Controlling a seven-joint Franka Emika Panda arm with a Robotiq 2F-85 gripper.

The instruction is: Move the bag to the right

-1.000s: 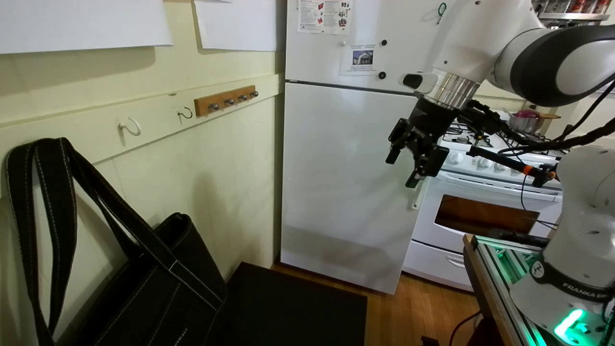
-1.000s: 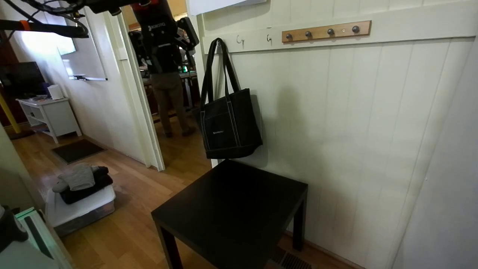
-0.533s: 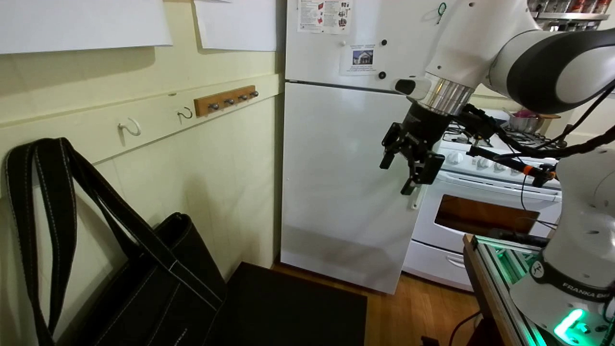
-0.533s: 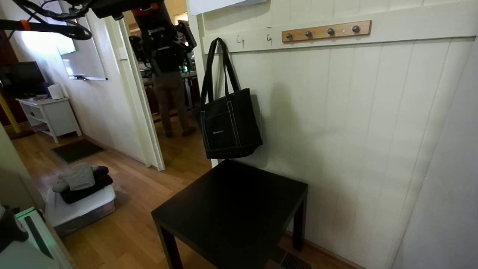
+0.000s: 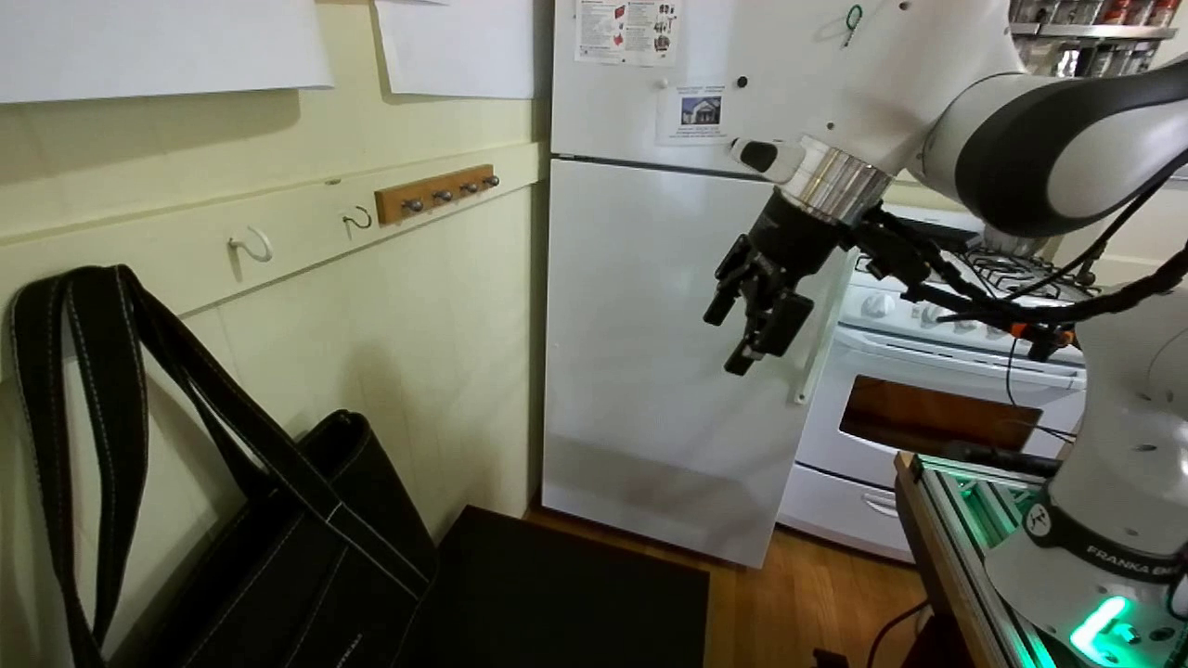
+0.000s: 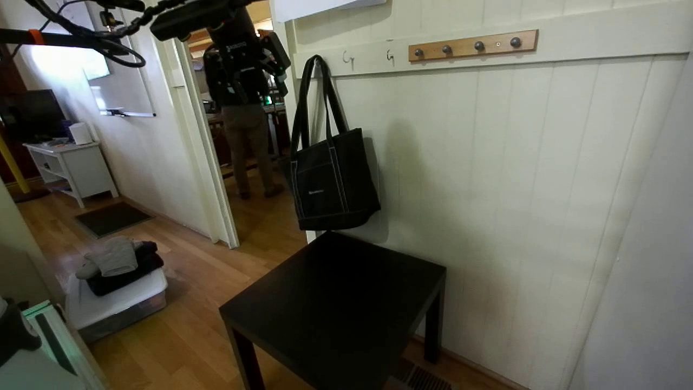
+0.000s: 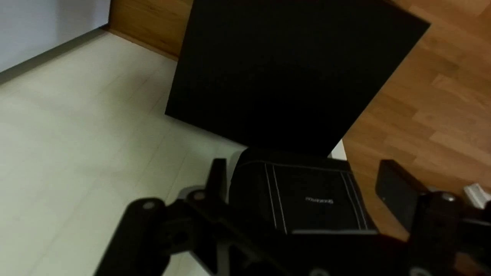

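Note:
The black tote bag [image 5: 278, 566] hangs by its two long straps from the wall rail. In an exterior view the bag [image 6: 335, 181] is at the rail's left end, beside the doorway. The strap tops cover whatever holds them. My gripper [image 5: 727, 340] is open and empty in the air, pointing down and toward the wall, well apart from the bag. In the wrist view the open fingers of my gripper [image 7: 303, 168] frame the bag's front [image 7: 307, 191], which lies beyond them. The straps are not visible there.
Right of the bag are a white hook [image 5: 252, 246], a dark hook [image 5: 357, 218] and a wooden peg rack [image 5: 436, 193]. A black table [image 6: 335, 309] stands below. A fridge [image 5: 668, 371] and stove [image 5: 937, 408] stand beyond the gripper. A person [image 6: 246, 135] stands in the doorway.
My gripper has moved left toward the wall and slightly down in an exterior view, with its tilt changed a little. It stays open. The bag has not moved.

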